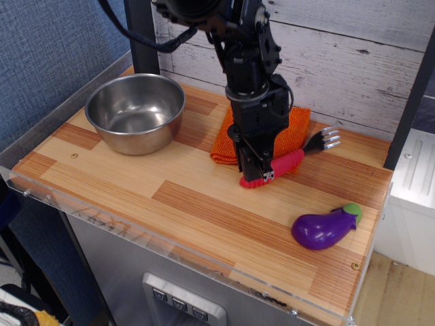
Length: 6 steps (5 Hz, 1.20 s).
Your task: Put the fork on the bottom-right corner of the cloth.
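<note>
The orange cloth (290,130) lies at the back middle of the wooden table, mostly hidden behind my arm. My gripper (257,173) points down at the cloth's front right edge and is shut on the handle end of the fork (285,164). The fork's red-pink ribbed handle slants up to the right across the cloth's bottom-right corner. Its silver tines (329,138) stick out past the cloth's right side, over the wood.
A steel bowl (135,111) stands at the back left. A purple toy eggplant (326,227) lies at the front right. A white plank wall runs behind the table, and a clear lip edges the table front (170,252).
</note>
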Motion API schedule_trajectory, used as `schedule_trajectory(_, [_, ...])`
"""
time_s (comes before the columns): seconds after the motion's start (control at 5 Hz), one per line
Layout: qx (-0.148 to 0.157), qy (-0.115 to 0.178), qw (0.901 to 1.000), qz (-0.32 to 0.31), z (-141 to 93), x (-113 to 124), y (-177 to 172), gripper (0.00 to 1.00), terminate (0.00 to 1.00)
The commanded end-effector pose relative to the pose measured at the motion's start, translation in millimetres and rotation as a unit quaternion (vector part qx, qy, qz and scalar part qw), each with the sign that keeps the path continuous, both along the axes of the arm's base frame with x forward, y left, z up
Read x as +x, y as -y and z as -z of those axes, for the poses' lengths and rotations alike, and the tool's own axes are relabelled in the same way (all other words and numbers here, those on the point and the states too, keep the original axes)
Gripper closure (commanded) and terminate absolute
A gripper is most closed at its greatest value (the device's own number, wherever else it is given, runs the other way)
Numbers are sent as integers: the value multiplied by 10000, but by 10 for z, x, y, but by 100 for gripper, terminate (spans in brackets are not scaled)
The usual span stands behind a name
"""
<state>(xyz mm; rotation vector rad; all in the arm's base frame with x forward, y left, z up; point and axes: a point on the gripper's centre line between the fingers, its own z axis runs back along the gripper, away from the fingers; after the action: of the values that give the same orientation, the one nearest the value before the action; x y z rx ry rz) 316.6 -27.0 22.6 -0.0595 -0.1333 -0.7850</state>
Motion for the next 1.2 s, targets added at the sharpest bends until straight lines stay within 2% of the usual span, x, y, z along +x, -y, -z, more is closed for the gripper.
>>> schedule_trajectory(0.0, [67,309,9992,-225,-234,-33,-145,0,0])
schedule_trajectory(0.2, [50,357,9989,-302,-294,-54,-168,0,0])
schedule_trajectory(0.4, [88,574,9976,-384,-478,-47,-214,0,0])
schedule_trajectory(0.6, [-26,724,9965,-416,-760,-57,-253,0,0])
schedule_trajectory(1.0, [91,1012,9946,-213,-1373,-328,-360,0,0])
